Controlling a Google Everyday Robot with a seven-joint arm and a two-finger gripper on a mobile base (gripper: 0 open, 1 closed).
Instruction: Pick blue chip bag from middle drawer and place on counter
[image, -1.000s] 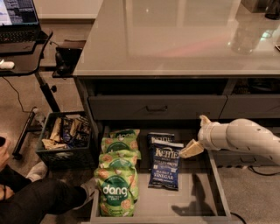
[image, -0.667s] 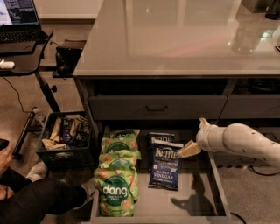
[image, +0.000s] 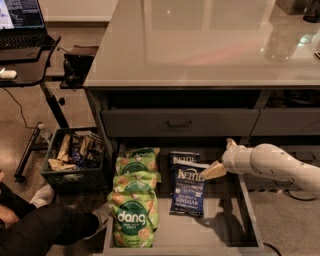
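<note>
The blue chip bag (image: 188, 191), navy with white Kettle logo and "vinegar" lettering, lies flat in the open middle drawer (image: 220, 232). A darker twin Kettle bag (image: 181, 157) lies partly under its far end. My gripper (image: 213, 171) reaches in from the right on a white arm, just above the blue bag's upper right corner. The counter (image: 210, 45) is the glossy grey-beige top above the drawers.
Several green "dang" bags (image: 134, 200) lie in the drawer's left half. A closed drawer front with a dark bar handle (image: 179, 123) sits above. A black crate of snacks (image: 75, 155) stands on the floor at left, beside a black desk with a laptop (image: 22, 25). A person's leg (image: 45, 227) lies at bottom left.
My arm has shifted slightly left and down, bringing the gripper closer to the blue bag's upper right corner. The bags have not moved.
</note>
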